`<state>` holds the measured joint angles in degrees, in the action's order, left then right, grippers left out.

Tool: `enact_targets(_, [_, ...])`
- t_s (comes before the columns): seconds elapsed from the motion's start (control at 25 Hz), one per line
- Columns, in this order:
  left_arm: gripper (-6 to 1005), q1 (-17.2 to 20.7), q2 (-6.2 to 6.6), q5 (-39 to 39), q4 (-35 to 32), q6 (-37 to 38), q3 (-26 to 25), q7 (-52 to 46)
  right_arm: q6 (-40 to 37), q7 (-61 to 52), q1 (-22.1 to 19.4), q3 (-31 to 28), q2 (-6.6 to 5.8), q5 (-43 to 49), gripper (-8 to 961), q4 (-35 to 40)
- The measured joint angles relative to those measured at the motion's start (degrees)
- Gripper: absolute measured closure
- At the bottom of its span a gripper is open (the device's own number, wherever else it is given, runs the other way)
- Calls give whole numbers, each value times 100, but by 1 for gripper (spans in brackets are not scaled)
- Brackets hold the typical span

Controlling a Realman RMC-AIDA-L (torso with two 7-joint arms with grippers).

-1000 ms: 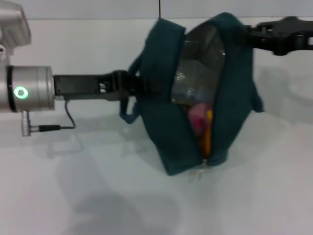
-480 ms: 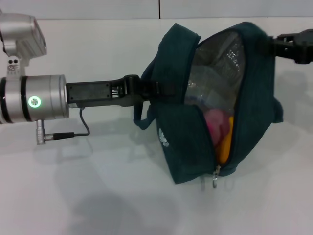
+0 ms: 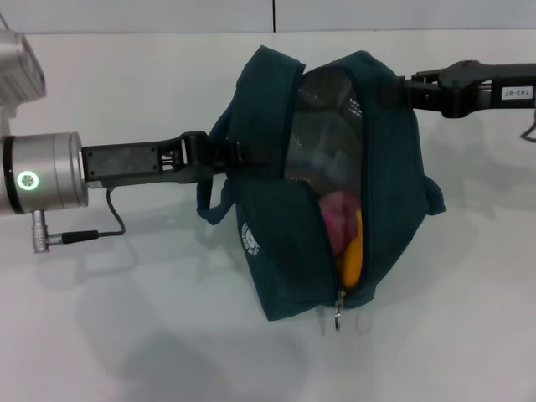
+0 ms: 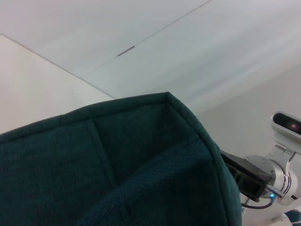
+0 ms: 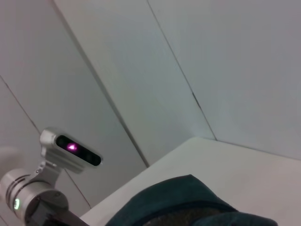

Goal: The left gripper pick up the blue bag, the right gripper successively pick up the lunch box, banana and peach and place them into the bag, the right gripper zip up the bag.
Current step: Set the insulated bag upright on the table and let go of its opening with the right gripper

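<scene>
Head view: the blue bag [image 3: 285, 243] hangs above the desk [image 3: 126, 335], its mouth gaping, with the peach [image 3: 337, 211] and banana [image 3: 352, 255] inside near the ring zipper pull [image 3: 337, 316]. Left pincer [image 3: 224, 153] is clenched on the bag's left side; right pincer [image 3: 400, 90] is clamped on the bag's right edge.

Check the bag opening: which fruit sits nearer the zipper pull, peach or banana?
The banana. Its yellow-orange end lies at the low end of the blue bag's opening, just above the metal ring zipper pull; the pink peach sits higher up beside it.
</scene>
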<state>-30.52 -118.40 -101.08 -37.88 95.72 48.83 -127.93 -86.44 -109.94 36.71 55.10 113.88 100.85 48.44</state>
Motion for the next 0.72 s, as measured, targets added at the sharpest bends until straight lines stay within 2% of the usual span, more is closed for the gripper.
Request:
enact_targets(0.2, [964, 55, 3, -12, 7, -16, 4, 52, 297, 214, 55, -37, 6, -25, 853, -281])
enact_targets(0.4, [963, 95, 3, -18, 9, -35, 4, 116, 361, 443, 64, -63, 84, -63, 855, -337])
enact_targets(0.56, [964, 107, 1, -29, 9, -56, 4, 135, 365, 473, 103, -73, 102, -189, 857, -369])
enact_targets(0.64, [964, 112, 1, -32, 9, -77, 4, 135, 349, 476, 110, -76, 103, -224, 638, -374])
enact_targets(0.72, [964, 117, 1, -33, 13, -94, 4, 136, 275, 483, 108, -79, 104, -315, 567, -352])
